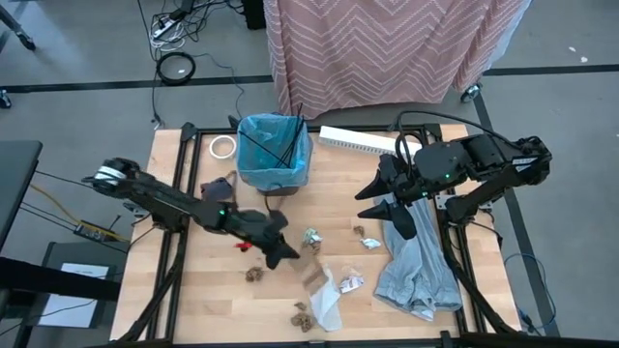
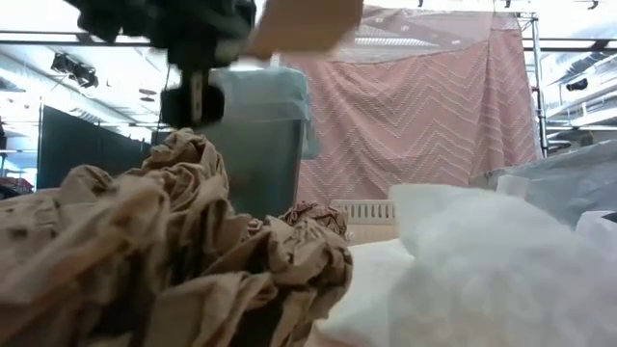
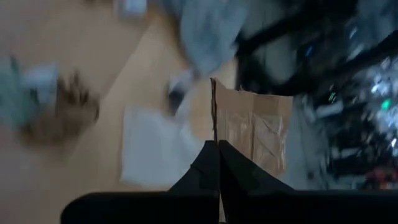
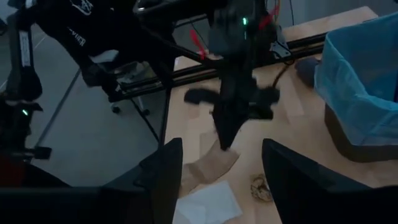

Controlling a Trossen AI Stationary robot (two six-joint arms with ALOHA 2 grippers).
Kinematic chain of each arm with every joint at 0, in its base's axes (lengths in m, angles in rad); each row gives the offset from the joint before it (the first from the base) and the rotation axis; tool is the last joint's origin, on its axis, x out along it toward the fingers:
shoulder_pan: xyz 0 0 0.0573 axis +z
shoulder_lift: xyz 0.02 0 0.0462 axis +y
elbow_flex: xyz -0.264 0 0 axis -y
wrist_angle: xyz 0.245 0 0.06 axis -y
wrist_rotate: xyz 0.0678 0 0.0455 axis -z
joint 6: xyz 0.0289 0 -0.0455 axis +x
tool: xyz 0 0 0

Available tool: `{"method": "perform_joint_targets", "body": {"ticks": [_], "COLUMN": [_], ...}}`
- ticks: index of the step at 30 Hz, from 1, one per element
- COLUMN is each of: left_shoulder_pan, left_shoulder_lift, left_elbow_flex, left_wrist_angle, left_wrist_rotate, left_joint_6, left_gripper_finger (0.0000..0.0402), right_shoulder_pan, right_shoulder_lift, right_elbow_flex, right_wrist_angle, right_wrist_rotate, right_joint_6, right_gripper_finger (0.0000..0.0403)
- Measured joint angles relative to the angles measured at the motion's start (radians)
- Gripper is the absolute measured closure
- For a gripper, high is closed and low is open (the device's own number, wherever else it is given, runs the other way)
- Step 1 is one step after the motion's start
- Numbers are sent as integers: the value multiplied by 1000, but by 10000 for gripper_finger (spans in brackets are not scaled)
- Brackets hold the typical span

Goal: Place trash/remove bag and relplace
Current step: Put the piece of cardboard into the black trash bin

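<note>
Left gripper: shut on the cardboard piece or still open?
Shut on it. The left gripper has its fingers pressed together on the edge of the flat cardboard piece, which the right wrist view shows hanging from it over the table.

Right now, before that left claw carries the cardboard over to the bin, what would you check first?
1. Left claw shut on the flat cardboard piece: ok.
2. Cardboard lifted clear of the table: ok.
3. Bin upright with its blue liner open: ok.
4. Thin dark sticks already poking out of the bin, possibly in the way: not ok.
5. Right claw open, off to the right side, away from the bin: ok.
</note>
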Motion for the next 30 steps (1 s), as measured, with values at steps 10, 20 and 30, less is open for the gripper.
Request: {"method": "perform_joint_targets", "body": {"ticks": [10,20,30], "left_shoulder_pan": [33,119,332], "left_shoulder_lift": [-308,-365,-337], "left_elbow_flex": [109,504,633], "left_wrist_angle": [-104,-458,-983], "left_wrist_rotate": [-372,-696,-844], "left_joint_6": [143,665,818], "left_gripper_finger": [401,401,401], "right_shoulder_pan": [0,0,-3], "right_shoulder_lift": [0,0,0], "right_elbow_flex": [0,0,0], "right_wrist_angle": [1,2,4], "right_wrist_rotate": [3,4,5], "right_joint_6": [-4,-11,-13], "right_gripper_finger": [196,208,210]}}
